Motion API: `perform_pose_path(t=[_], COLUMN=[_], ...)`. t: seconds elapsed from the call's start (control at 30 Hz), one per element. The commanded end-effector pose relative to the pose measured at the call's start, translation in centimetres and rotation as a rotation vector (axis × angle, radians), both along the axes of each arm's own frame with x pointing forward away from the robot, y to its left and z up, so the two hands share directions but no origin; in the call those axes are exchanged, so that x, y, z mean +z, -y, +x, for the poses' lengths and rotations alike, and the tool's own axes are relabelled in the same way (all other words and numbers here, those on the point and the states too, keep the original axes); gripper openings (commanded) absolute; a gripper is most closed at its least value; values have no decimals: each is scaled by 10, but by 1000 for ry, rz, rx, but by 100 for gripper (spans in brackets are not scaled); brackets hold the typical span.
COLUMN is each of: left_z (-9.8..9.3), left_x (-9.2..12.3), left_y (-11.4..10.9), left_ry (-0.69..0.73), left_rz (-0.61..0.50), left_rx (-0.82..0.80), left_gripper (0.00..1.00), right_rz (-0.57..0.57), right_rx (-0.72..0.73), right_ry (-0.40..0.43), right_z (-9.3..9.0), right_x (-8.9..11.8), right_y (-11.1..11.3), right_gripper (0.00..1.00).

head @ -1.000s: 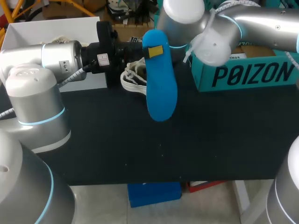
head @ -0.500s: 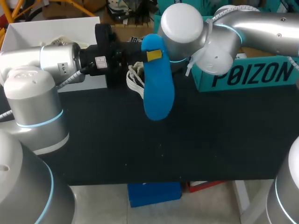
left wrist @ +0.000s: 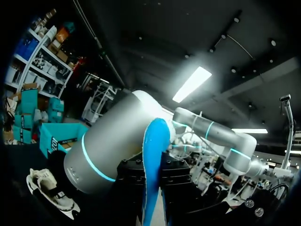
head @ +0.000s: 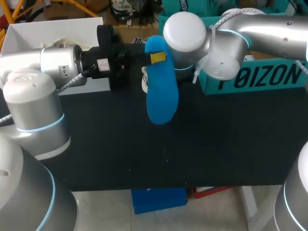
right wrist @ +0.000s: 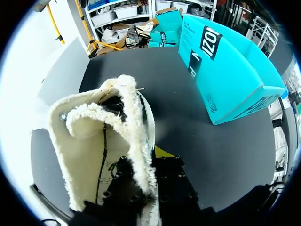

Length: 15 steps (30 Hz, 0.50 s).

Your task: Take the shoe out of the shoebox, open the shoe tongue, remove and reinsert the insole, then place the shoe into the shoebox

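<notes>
The teal shoebox [head: 255, 77] stands far right. Just left of it, our right gripper [right wrist: 153, 157] clamps the fleece-lined shoe [right wrist: 103, 141] at its collar. Our left gripper [head: 155, 57] pinches the blue insole [head: 161, 91] at its far end. We judge the insole light and floppy, best held there.

Your head view evenly bright from overhead, soft sheen on the right arm [head: 269, 24], hardly any shadow on the black table [head: 216, 144], your left wrist view dim, ceiling strip lamp [left wrist: 192, 84] flaring, your right wrist view bright, pale shoe [right wrist: 84, 150] near washed out.
</notes>
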<state>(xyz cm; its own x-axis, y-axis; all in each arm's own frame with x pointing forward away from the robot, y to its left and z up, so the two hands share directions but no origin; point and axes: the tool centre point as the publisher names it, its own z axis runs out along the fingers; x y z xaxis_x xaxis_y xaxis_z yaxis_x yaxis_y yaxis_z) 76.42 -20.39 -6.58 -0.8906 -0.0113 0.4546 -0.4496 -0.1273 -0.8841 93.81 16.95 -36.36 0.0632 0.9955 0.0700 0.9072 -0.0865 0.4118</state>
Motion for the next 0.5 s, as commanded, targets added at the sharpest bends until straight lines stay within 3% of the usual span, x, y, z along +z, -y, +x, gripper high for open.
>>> perform_pose_path(t=[0.03, 0.23, 0.5], left_z=[4, 4, 4], left_x=[5, 5, 5], left_y=[6, 6, 6], left_ry=[-2, -2, -2], left_rz=[3, 3, 3], left_rx=[4, 4, 4], left_gripper=[0, 0, 0], right_rz=[-19, -25, -4], right_rx=[-51, -102, -114], right_ry=[74, 68, 19], right_z=[3, 4, -10], right_x=[-14, -26, -52], right_y=[-4, 1, -2], right_gripper=[0, 0, 0])
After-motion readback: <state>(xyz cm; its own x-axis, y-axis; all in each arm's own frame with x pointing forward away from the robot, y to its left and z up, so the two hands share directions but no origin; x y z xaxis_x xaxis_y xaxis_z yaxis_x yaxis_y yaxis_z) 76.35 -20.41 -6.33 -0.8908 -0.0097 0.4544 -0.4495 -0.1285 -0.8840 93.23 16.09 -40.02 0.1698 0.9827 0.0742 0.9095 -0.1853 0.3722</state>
